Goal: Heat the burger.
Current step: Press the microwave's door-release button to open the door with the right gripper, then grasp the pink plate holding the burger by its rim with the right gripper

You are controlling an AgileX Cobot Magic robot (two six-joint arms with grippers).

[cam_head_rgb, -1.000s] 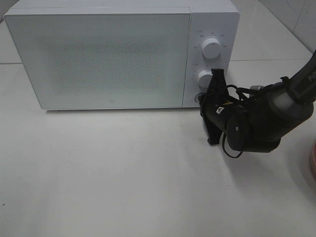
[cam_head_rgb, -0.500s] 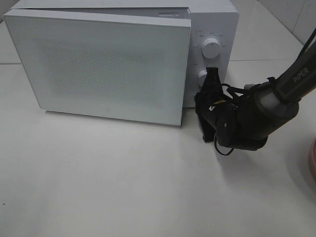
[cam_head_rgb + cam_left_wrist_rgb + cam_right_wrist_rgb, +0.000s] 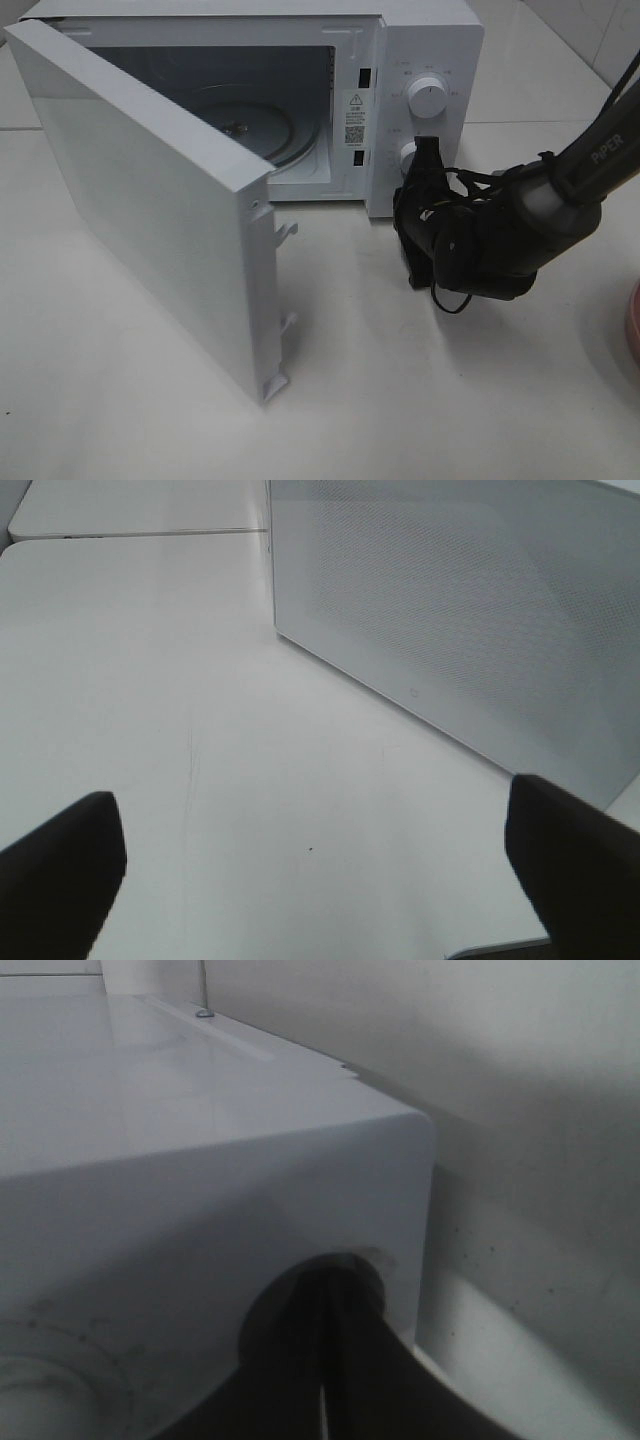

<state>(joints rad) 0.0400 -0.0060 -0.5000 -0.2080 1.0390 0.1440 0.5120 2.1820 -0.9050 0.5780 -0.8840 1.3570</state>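
The burger is out of view. The white microwave (image 3: 430,40) stands at the back with its door (image 3: 150,230) swung wide to the left, showing the glass turntable (image 3: 250,125) bare inside. My right gripper (image 3: 405,200) is shut, its tips against the round button low on the control panel. In the right wrist view the closed fingers (image 3: 345,1360) run into that button's recess (image 3: 290,1295). My left gripper (image 3: 320,880) is open with nothing between its dark fingers (image 3: 60,870), low over the table and facing the door's outer face (image 3: 450,610).
Two white knobs (image 3: 428,96) sit above the button on the control panel. A pink plate's rim (image 3: 633,320) shows at the right edge. White tabletop (image 3: 400,400) lies in front of the microwave; the open door juts over its left half.
The microwave door has gone from shut to wide open, swinging out to the left. My right gripper stays at the button, shifted slightly left.
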